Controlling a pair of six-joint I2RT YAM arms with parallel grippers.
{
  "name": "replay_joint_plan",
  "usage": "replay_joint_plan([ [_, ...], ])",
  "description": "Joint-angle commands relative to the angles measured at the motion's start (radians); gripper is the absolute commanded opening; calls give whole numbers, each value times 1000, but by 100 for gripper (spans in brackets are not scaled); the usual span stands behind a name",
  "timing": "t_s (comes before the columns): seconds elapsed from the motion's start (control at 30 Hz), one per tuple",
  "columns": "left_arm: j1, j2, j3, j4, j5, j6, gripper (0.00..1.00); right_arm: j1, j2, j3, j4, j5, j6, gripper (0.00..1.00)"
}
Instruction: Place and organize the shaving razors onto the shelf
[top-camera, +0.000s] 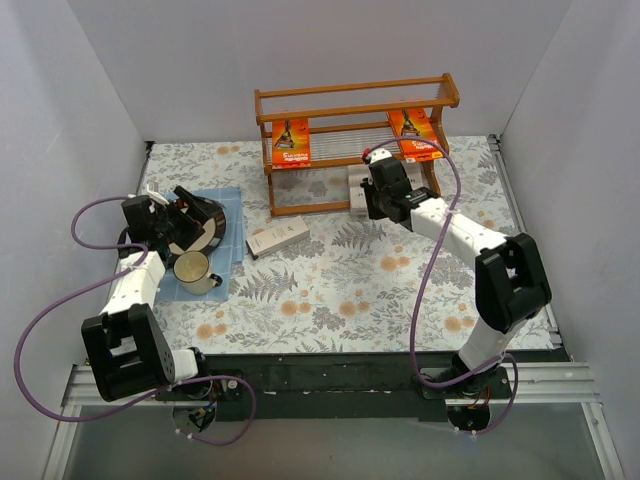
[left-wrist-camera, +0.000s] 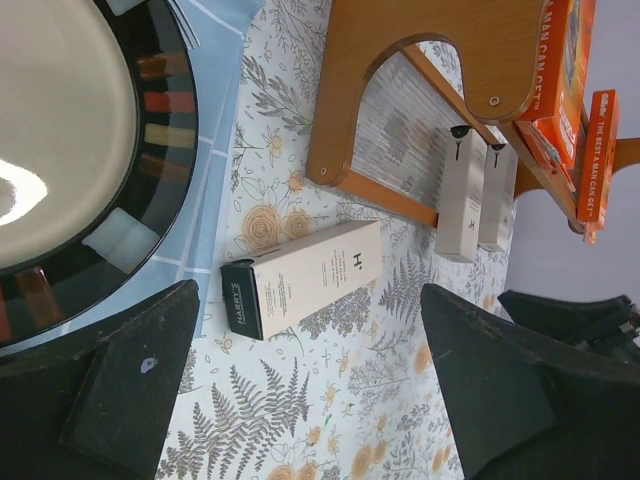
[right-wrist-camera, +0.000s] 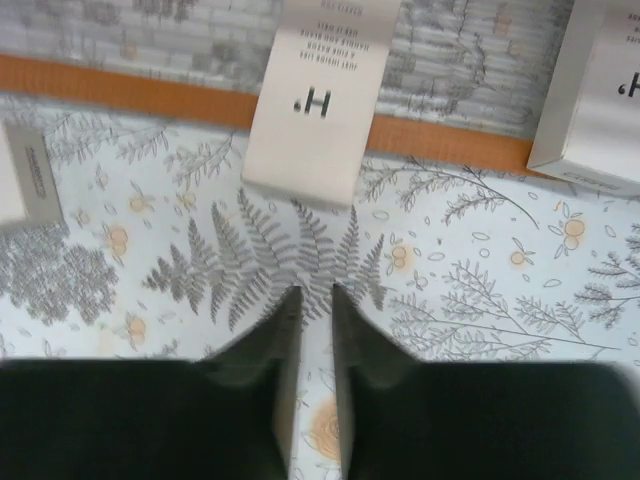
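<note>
Right gripper is lowest in its wrist view, fingers pressed almost together with nothing between them, over the table just in front of the shelf. Directly ahead, the middle box lies on the lower tier with its near end past the front rail. The right box lies beside it. Left pack and right pack stand on the upper tier, one toward each end. The loose box lies flat on the table, close in front of the shelf, between the arms. Left gripper is spread wide and empty beside the plate, facing the loose box.

Judged step: four razors shelved, one not yet. The next move calls for:
1. Straddle the loose box across its narrow width
2. Close, lift, carry to the lower tier
3. Set it parallel to the other boxes
</note>
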Motion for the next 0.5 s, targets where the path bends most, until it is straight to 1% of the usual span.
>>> replay_joint_plan([
  [0.0,6,-17,-19,34,27,-22,91,-5,-74,-117,21,-89,-40,2],
  [0.07,5,-17,-23,34,29,-25,91,-5,-81,-146,39,-115,-37,1],
  [0.2,5,-18,-15,20,38,-10,91,-7,-62,-195,130,-96,-48,1],
  [0.37,5,-18,-6,5,50,29,92,-23,8,-160,191,-111,-42,1],
  [0.47,5,-15,-16,25,93,53,92,-34,43,-134,240,-94,-31,1],
])
